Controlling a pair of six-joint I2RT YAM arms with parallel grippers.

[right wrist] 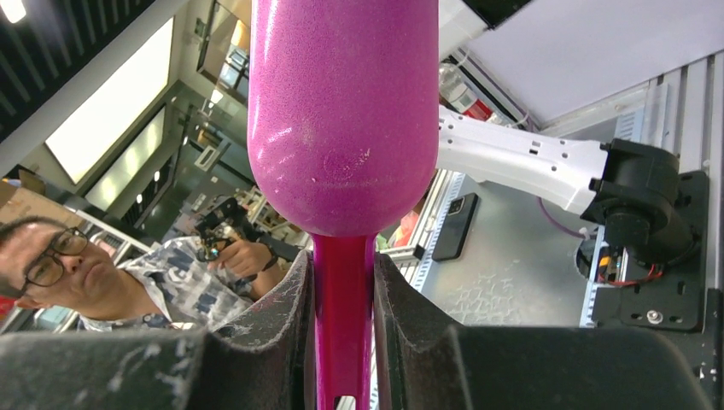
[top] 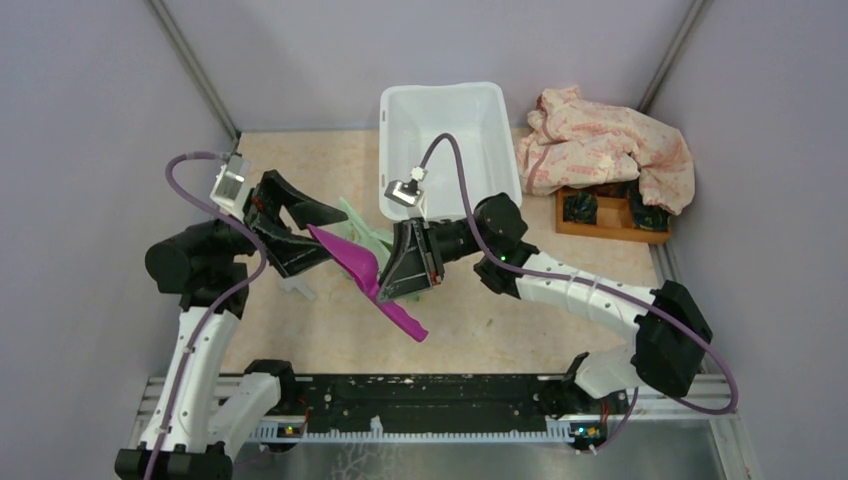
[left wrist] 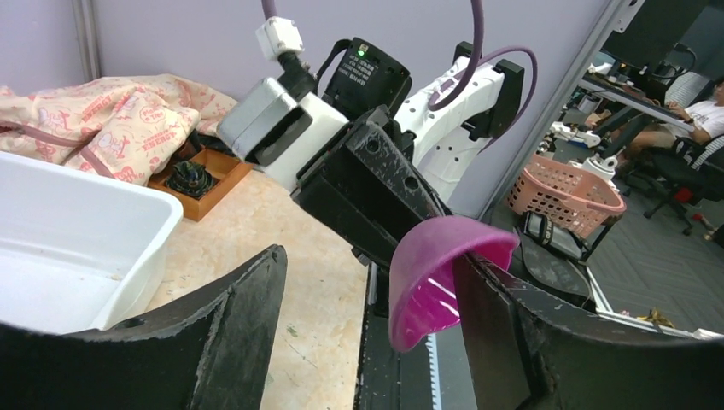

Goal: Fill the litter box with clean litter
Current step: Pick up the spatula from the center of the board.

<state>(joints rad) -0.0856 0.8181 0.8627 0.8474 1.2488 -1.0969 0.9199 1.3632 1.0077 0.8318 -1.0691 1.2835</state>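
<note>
The white litter box (top: 445, 140) stands at the back of the table, and its inside looks bare; its corner also shows in the left wrist view (left wrist: 77, 239). My right gripper (top: 400, 268) is shut on the handle of a magenta scoop (top: 352, 258), held off the table in front of the tub; the handle (right wrist: 343, 325) is pinched between both fingers. My left gripper (left wrist: 369, 256) is open, and the scoop's bowl (left wrist: 435, 282) rests against its right finger (left wrist: 529, 333). Of the clean litter, only a tiny green speck (left wrist: 291, 330) shows on the table.
A pale green bag (top: 365, 228) lies under the scoop. A crumpled pink-patterned cloth (top: 600, 145) covers part of a small wooden tray (top: 610, 225) at the right. Grey walls close in the table on three sides.
</note>
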